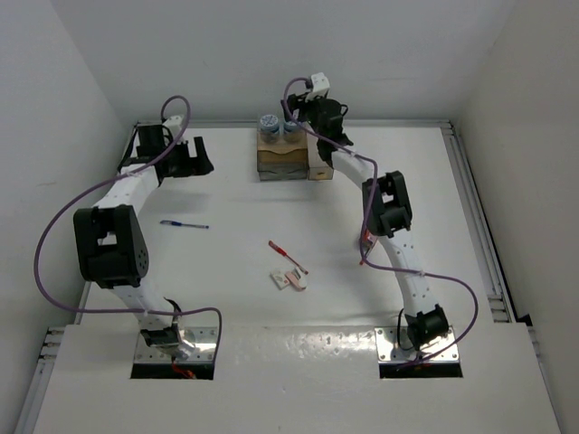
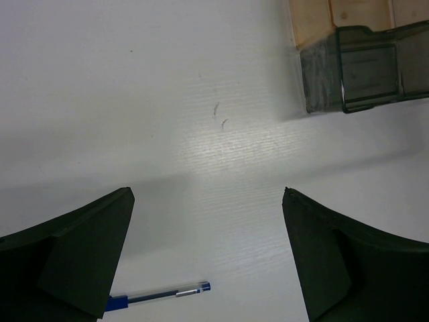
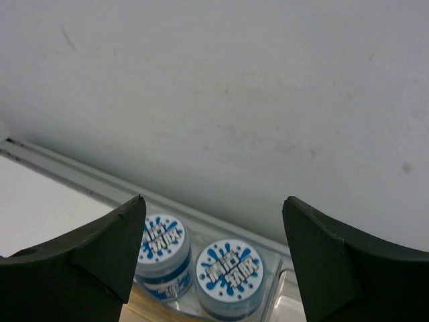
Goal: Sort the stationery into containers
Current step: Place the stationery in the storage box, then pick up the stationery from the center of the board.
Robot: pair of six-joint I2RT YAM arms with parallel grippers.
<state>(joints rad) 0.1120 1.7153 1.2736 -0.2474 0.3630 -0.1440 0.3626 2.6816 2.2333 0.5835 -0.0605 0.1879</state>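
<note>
— How is the left gripper [image 2: 208, 194] held?

— It is held above the white table [image 2: 167, 100]. Its jaws are spread wide, and nothing is gripped between them. A blue pen [image 2: 161, 295] is seen lying flat on the table just under it, near the left finger.

— And the right gripper [image 3: 211, 201]?

— It is stretched out to the far side of the table, over the back end of the organiser [image 1: 288, 161]. Its jaws are also parted wide, and nothing is pinched in them.

— What is kept in the organiser?

— Two round things are seen there. The first jar [image 3: 161, 248] and the second jar [image 3: 230, 268] are stood side by side, touching or nearly so, at the far end of the wide part (blue splashes are printed on their white tops).

— What is left out on the table?

— A red pen [image 1: 288, 257] is laid slanted in the middle of the table. Small white-pink erasers [image 1: 289, 280] are laid just beside its near end. The blue pen is found well apart from them, on the left side.

— Is anything hidden?

— A bit of red is seen by the right arm, but what it is cannot be told.
</note>
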